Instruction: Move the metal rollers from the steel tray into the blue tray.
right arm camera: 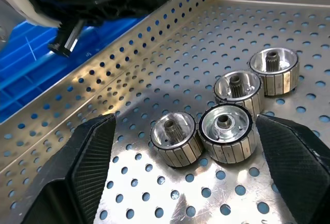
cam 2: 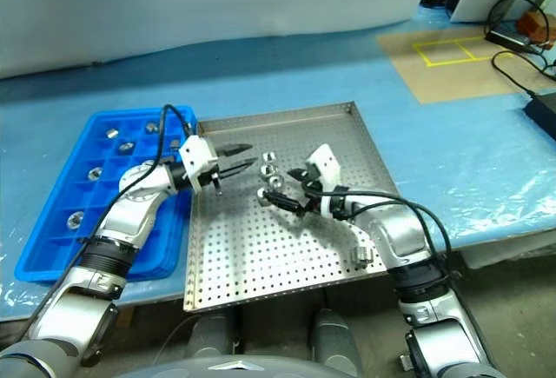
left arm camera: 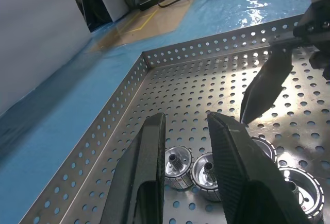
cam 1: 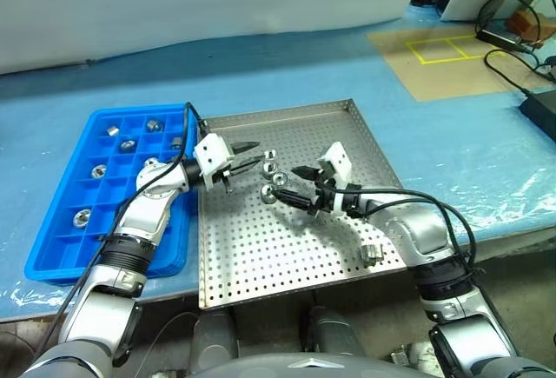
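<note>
Right gripper reaches in over the steel tray with its jaws spread wide and nothing in them; in its wrist view four rollers lie on the perforated floor between and just beyond the two fingers, two side by side nearest and two more trailing off behind them. Left gripper comes in level from the blue tray's side, its jaws drawn in and empty, tips just short of the same cluster; its wrist view shows the rollers sitting right under and past its fingertips. One more roller lies apart near the steel tray's front right edge, close beside the right forearm. Beyond the left arm, the blue tray lies just beside the steel tray and holds single rollers in several of its square compartments; about six can be counted. No readable writing shows on either tray.
</note>
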Motion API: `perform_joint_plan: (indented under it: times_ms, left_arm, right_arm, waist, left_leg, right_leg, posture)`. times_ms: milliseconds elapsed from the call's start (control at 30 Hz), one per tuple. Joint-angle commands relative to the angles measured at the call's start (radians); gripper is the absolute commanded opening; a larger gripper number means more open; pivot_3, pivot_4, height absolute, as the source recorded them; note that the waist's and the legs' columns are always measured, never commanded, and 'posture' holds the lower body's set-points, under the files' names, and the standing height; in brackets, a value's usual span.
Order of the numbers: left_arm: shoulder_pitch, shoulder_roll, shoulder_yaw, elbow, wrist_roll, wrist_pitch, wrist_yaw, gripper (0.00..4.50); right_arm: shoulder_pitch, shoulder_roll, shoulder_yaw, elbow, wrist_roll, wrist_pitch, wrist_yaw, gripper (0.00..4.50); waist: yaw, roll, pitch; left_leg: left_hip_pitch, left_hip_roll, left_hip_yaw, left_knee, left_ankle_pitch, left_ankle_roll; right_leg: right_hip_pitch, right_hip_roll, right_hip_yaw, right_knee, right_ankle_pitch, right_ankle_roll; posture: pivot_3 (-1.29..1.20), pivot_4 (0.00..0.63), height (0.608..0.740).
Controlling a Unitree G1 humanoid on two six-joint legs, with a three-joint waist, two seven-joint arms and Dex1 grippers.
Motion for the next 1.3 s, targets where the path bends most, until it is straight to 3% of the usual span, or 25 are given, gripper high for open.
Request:
perform_joint_plan:
  times_ms: [33,533,900,1100,1300]
  left_arm:
    - [-0.001,0.001,0.023,-0.019,-0.008,-0.003,0.017,1.35]
    - [0.013,-0.021,0.000,-0.070,0.010,0.033,0.055,1.35]
    - [0.006,-0.023,0.001,-0.086,0.017,0.054,0.060,1.35]
    - [0.001,-0.021,0.003,-0.090,0.019,0.061,0.062,1.35]
    - [-0.001,-0.023,0.002,-0.092,0.021,0.062,0.067,1.35]
  right_arm:
    - [-0.034,0.009,0.001,0.015,-0.022,-0.047,0.014,4.47]
    - [-0.121,0.154,0.001,0.274,-0.192,-0.202,-0.133,4.47]
    - [-0.087,0.168,0.037,0.265,-0.236,-0.225,-0.111,4.47]
    - [-0.100,0.161,0.034,0.289,-0.248,-0.237,-0.088,3.05]
    - [-0.115,0.151,0.032,0.342,-0.272,-0.275,-0.087,3.05]
  waist:
    - [0.001,0.000,0.000]
    - [-0.001,0.000,0.000]
    - [-0.001,0.000,0.000]
    - [-0.001,0.000,0.000]
    - [-0.001,0.000,0.000]
  left_leg:
    - [0.000,0.000,0.000,0.000,0.000,0.000]
    - [0.000,0.000,0.000,0.001,0.000,0.000]
    - [0.000,0.000,0.000,0.001,0.000,0.000]
    - [0.000,0.000,0.000,0.001,0.000,0.000]
    - [0.001,0.000,0.000,0.001,0.000,0.000]
  right_leg:
    - [0.000,0.000,0.000,0.000,0.000,0.000]
    - [0.000,0.000,0.000,0.001,0.000,0.000]
    - [0.000,0.000,0.000,0.001,0.000,0.000]
    - [0.000,0.000,0.000,0.001,0.000,0.000]
    - [0.001,0.000,0.000,0.001,0.000,0.000]
  posture:
    - [-0.17,0.150,0.740]
    - [-0.16,0.150,0.740]
    - [-0.16,0.150,0.740]
    - [-0.15,0.150,0.740]
    - [-0.15,0.150,0.740]
